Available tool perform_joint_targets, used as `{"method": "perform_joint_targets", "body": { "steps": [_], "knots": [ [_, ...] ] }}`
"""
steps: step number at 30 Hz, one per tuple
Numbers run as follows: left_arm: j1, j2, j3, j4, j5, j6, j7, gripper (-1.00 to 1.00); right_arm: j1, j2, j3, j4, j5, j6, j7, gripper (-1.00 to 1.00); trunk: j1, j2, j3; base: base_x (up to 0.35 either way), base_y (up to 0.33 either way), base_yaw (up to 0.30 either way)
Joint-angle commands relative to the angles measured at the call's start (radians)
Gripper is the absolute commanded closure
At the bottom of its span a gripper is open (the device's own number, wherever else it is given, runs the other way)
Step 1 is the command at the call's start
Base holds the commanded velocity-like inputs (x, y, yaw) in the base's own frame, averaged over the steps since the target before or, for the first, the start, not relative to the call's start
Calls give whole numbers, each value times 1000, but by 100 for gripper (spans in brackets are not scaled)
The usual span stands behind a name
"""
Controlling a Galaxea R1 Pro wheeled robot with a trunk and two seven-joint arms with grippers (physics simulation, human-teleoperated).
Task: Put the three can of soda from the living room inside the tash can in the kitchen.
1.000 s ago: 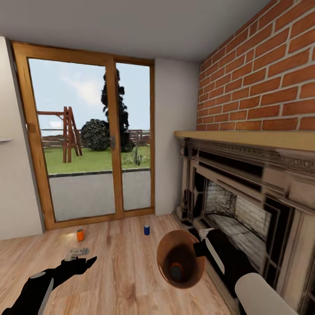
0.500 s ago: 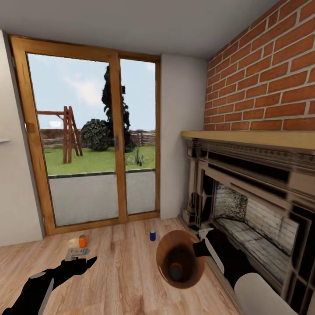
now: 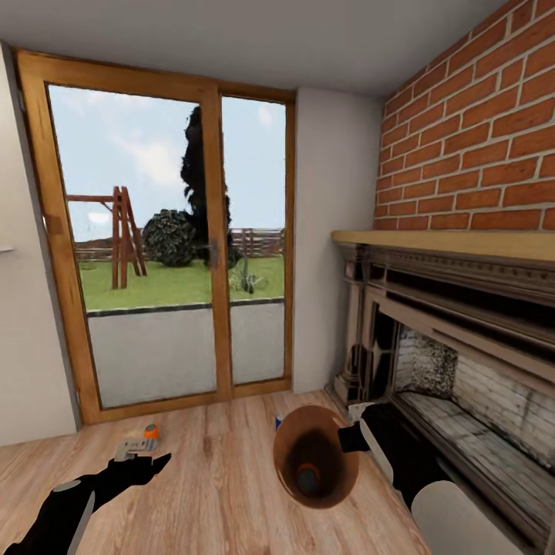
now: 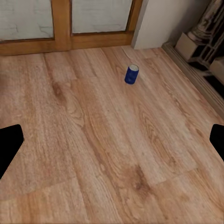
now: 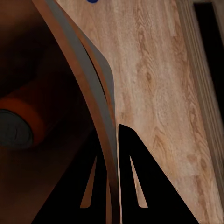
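Wood-framed glass doors (image 3: 166, 247) look out on a lawn with a swing frame (image 3: 119, 235) under bright sky. A brick chimney (image 3: 478, 146) rises above an ornate fireplace (image 3: 455, 362). The floor (image 3: 216, 501) is light wood.

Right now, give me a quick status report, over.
Right claw shut on bucket rim, orange can inside. Left claw open over floor. Blue can and second orange can on floor ahead. Nothing in the way.
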Motion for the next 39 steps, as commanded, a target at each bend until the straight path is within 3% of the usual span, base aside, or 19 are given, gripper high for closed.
{"method": "perform_joint_targets", "body": {
  "steps": [1, 16, 39],
  "knots": [
    [0, 0, 0, 8, 1, 0, 0, -100, 0, 3, -1, -1, -14, 0, 4, 100, 0, 0, 0, 247, 248, 0],
    [0, 0, -1, 29, 1, -3, -1, -100, 1, 19, -3, -2, -15, 0, 6, 100, 0, 0, 0, 246, 248, 0],
    [-2, 0, -1, 69, 3, -5, -2, -100, 1, 20, -3, -2, -15, 0, 7, 100, 0, 0, 0, 255, 238, -1]
  ]
}}
